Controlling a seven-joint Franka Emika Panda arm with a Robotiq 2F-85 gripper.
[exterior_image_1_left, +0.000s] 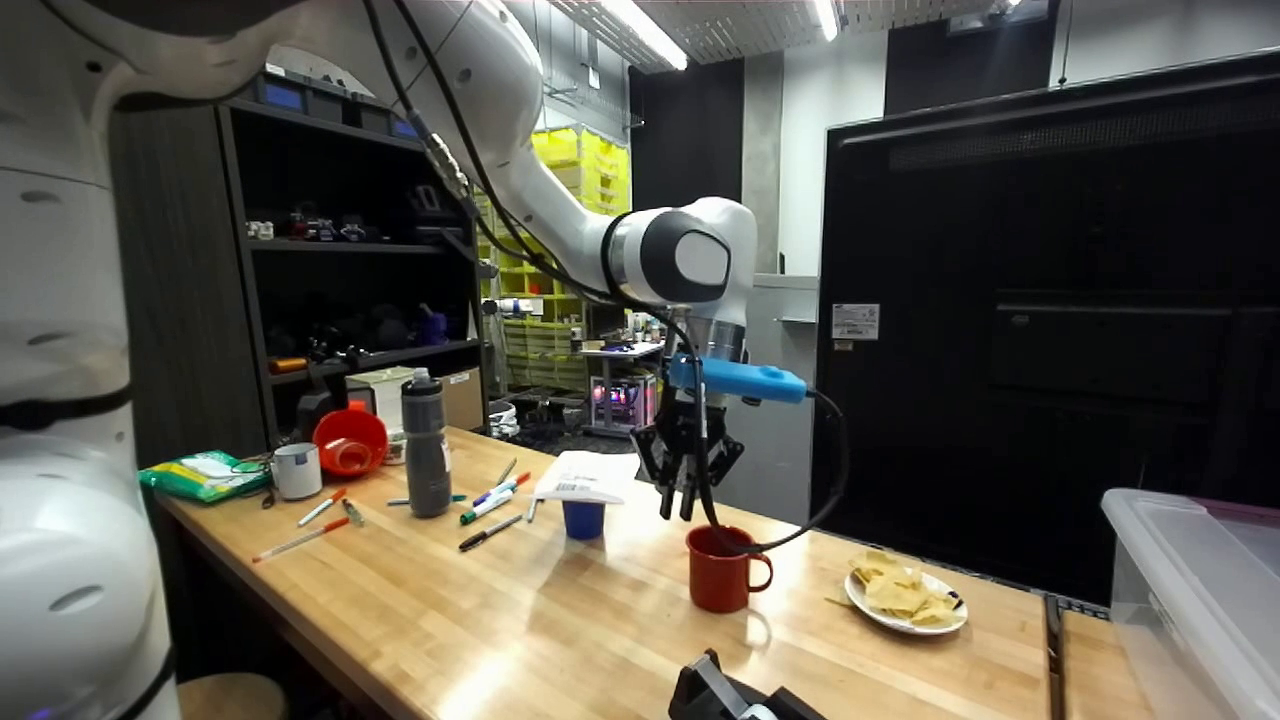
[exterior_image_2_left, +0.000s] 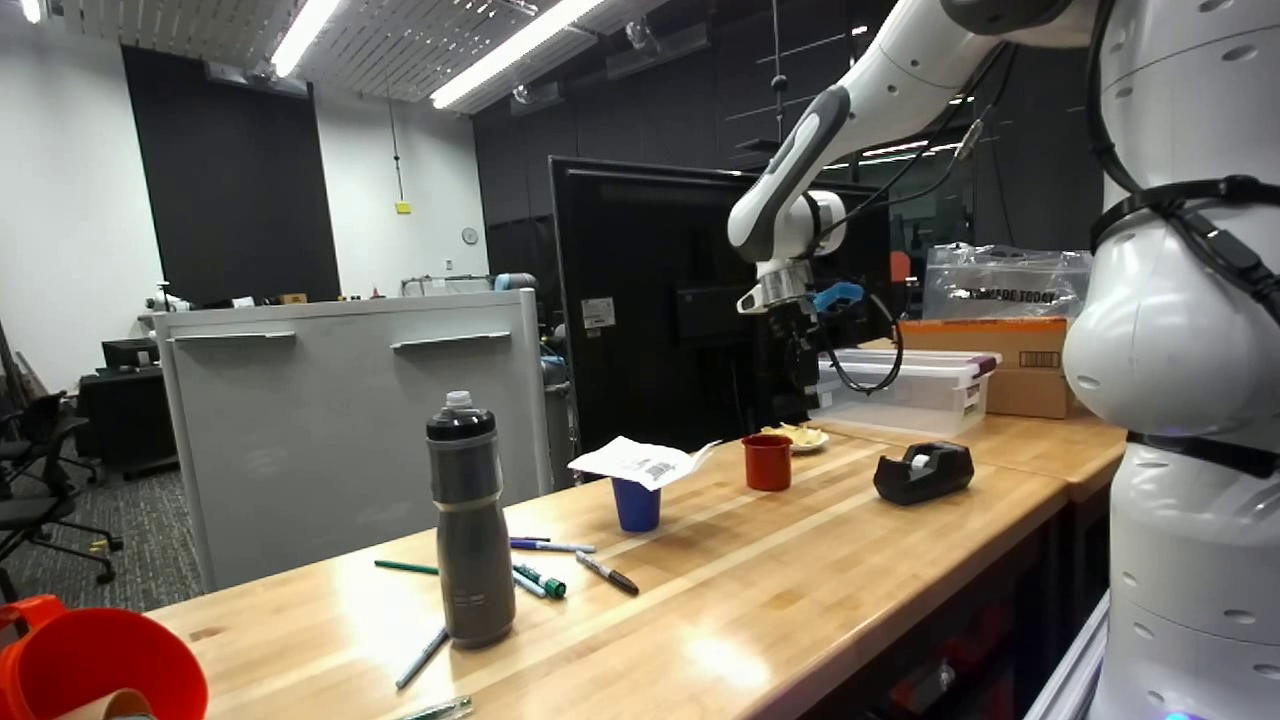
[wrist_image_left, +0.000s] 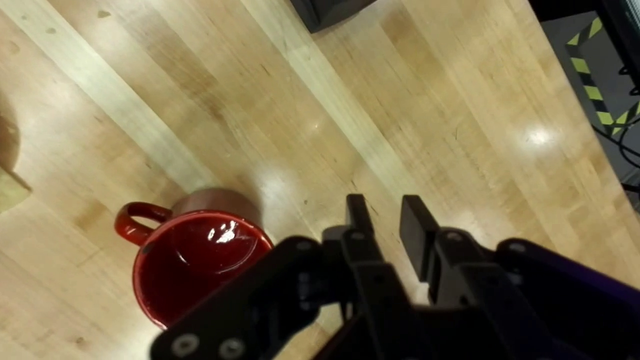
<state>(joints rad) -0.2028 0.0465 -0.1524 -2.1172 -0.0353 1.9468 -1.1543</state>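
My gripper (wrist_image_left: 382, 207) is parted by a narrow gap, and bare tabletop shows between its finger pads (wrist_image_left: 416, 235). A red mug (wrist_image_left: 195, 255) stands upright to the left of the fingers in the wrist view, its handle pointing left and part of its rim hidden behind the gripper. In an exterior view the gripper (exterior_image_1_left: 677, 505) hangs above the table, slightly higher than the mug (exterior_image_1_left: 718, 582) and apart from it. A blue cup (exterior_image_1_left: 584, 520) with a white paper packet (exterior_image_1_left: 588, 476) lying across its top is close by. The mug (exterior_image_2_left: 767, 465) also appears beneath the gripper (exterior_image_2_left: 805, 385).
Past the mug is a white plate (exterior_image_1_left: 938, 620) of chips. A black tape dispenser (exterior_image_2_left: 925, 472) sits near the table's front edge. Several pens and markers surround a grey bottle (exterior_image_1_left: 427, 450). A clear plastic bin (exterior_image_2_left: 905, 390) is at the far end. A cable (exterior_image_1_left: 838, 470) loops beside the gripper.
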